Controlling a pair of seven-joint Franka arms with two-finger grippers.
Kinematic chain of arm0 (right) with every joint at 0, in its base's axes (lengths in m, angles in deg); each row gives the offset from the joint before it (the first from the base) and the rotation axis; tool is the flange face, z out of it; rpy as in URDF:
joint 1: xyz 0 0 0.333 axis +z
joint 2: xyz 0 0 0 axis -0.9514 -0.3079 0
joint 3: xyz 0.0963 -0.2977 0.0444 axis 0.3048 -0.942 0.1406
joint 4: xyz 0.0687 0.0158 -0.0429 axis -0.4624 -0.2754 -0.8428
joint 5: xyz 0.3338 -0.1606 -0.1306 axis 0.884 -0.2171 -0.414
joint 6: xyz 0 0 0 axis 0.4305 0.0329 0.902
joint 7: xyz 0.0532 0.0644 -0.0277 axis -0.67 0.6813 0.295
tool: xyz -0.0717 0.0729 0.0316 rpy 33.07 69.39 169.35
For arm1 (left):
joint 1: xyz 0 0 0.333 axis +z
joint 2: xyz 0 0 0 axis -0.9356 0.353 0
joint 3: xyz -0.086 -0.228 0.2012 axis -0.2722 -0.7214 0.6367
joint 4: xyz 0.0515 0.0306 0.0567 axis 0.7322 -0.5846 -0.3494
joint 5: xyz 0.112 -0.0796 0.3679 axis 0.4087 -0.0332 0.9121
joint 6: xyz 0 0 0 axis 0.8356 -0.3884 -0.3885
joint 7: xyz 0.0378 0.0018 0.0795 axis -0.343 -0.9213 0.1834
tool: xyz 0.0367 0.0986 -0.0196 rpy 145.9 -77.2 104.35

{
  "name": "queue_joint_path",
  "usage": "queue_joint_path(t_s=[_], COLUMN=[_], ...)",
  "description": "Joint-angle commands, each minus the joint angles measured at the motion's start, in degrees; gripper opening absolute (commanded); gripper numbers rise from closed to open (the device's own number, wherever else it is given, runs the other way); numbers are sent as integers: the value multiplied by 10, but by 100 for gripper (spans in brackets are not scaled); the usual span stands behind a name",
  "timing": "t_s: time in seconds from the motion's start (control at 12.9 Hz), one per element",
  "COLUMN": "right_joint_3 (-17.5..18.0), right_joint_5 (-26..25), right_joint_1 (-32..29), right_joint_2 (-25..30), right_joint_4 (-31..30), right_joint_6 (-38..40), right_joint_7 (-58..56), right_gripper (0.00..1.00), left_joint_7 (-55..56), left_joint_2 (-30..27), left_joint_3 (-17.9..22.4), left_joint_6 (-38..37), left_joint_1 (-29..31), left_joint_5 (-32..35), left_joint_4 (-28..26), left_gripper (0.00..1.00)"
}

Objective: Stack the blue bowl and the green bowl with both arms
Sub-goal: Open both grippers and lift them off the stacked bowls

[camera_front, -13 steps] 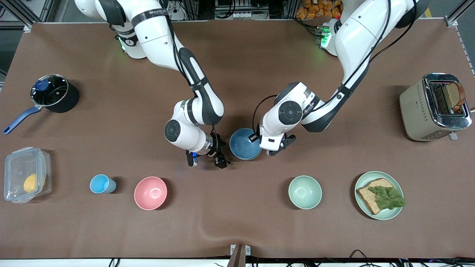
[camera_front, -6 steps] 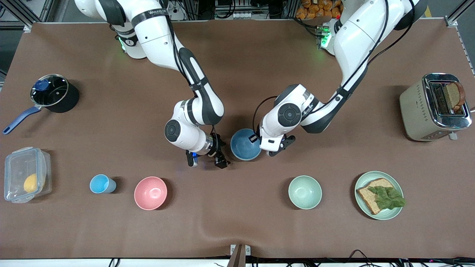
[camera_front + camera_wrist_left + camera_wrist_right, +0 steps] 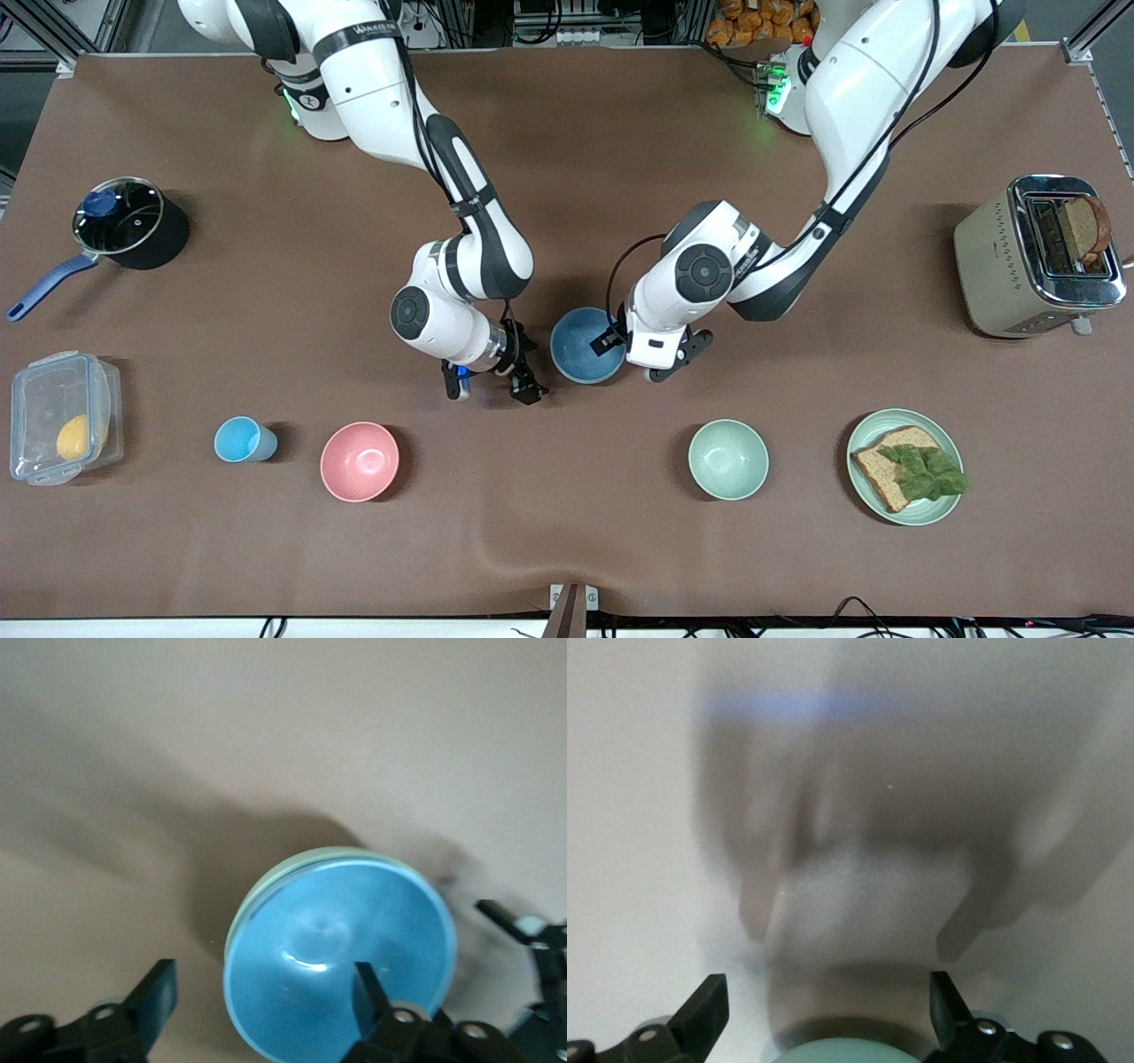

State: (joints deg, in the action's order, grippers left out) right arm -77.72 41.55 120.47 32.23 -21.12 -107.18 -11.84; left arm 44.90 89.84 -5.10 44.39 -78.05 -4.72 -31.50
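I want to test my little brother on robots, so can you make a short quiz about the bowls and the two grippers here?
1. True or false: the smooth sky-blue bowl sits nested inside the round sage-green bowl.
2. The left gripper is: A) shut on a pink bowl; B) open, with one finger over the blue bowl's inside; C) holding a cup.
3. The open right gripper hangs beside the stacked bowls, toward which arm's end of the brown table?
Key: 1 true; 2 B; 3 the right arm's end.
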Motion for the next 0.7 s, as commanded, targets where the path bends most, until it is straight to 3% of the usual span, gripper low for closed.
queue_joint_path(t_s=[0.0, 0.15, 0.39, 0.62], right_joint_3=[-31, -113, -251, -354], right_joint_5=[-15, -15, -13, -13], right_joint_1=[-4, 3, 27, 35], right_joint_2=[27, 47, 71, 74], right_joint_4=[-9, -5, 2, 45], right_joint_6=[34, 155, 353, 470], right_joint_7=[-3, -12, -117, -182], right_gripper=[100, 100, 100, 100], left_joint_7=[2, -24, -103, -151], left_joint_2=[-80, -125, -190, -246], left_joint_3=[4, 2, 2, 1], left_joint_6=[-42, -80, -128, -187], left_joint_1=[12, 32, 56, 74], left_joint_5=[25, 63, 63, 54], left_joint_4=[-14, -14, -13, -11], left_gripper=[100, 100, 100, 100])
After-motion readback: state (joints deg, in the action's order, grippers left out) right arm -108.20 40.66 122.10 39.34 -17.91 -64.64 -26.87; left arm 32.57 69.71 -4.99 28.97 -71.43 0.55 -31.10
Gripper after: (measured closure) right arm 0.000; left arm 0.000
